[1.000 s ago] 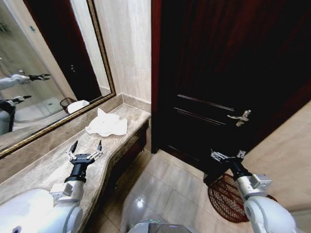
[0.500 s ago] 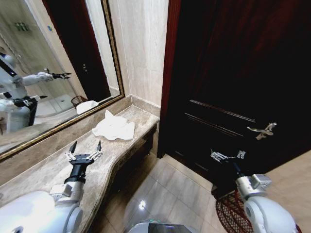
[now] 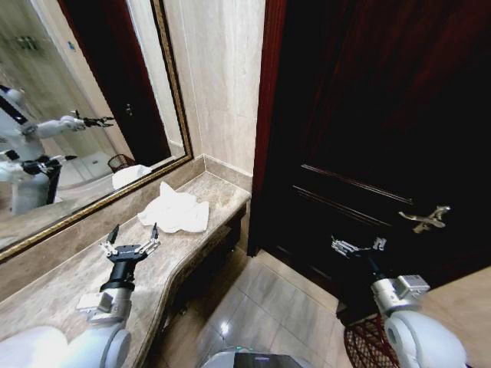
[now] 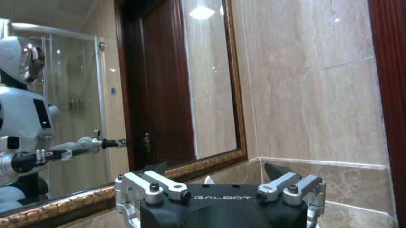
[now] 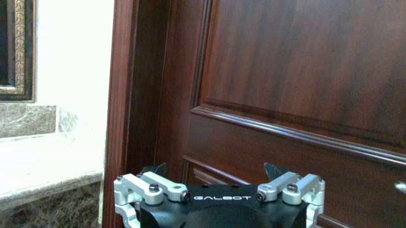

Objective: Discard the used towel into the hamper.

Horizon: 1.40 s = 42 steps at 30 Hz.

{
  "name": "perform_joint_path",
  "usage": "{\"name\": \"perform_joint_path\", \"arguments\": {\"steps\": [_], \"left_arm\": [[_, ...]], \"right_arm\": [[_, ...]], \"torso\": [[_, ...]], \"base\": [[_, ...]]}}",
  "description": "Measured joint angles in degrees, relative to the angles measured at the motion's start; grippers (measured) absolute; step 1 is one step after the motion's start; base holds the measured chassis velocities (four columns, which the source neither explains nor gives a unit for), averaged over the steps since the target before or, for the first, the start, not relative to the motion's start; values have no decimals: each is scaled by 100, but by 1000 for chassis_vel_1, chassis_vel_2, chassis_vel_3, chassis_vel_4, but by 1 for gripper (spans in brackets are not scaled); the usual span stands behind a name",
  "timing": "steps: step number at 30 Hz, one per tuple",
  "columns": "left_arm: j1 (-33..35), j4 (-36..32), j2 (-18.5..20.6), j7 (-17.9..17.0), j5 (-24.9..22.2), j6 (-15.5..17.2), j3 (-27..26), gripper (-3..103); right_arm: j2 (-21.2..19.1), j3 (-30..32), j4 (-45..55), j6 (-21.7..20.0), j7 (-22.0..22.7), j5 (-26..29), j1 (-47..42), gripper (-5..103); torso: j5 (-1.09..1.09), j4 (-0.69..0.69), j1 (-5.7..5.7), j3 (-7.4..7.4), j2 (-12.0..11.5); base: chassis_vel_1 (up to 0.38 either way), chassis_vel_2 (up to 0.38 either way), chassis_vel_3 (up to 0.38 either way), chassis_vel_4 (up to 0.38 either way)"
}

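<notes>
Hovering: left pincer (image 3: 134, 234) splayed, near towel (image 3: 176, 211).

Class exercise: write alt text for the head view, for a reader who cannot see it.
A white towel lies crumpled on a marble counter below a mirror; the open left pincer hovers short of it. The open right pincer faces a dark door, above the hamper.

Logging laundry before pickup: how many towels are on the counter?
1. A crumpled white towel lies on the marble counter near its far end, below the mirror, just ahead of the open left gripper. Its reflection isn't a second towel.
</notes>
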Motion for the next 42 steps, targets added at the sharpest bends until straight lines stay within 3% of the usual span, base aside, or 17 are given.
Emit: {"name": "perform_joint_path", "arguments": {"steps": [14, 27, 33, 42], "left_arm": [[-83, 36, 113, -159, -57, 419, 5, 100], [-909, 481, 560, -1190, -756, 1594, 380, 100], [-1412, 1063, 707, -1233, -851, 1656, 661, 100], [-1849, 1422, 837, -1129, -978, 1773, 954, 100]], "right_arm": [[13, -22, -13, 86, 16, -32, 32, 100], [112, -145, -117, -99, 169, -418, 130, 100], [140, -215, -174, -233, 267, -584, 172, 100], [124, -244, -101, -505, 423, -715, 331, 100]], "torso": [[-1, 0, -2, 0, 0], [0, 0, 1, 0, 0], [-1, -1, 1, 1, -1], [-1, 0, 1, 1, 0]], "base": [[-33, 21, 28, -18], [0, 0, 0, 0], [0, 0, 0, 0], [0, 0, 0, 0]]}}
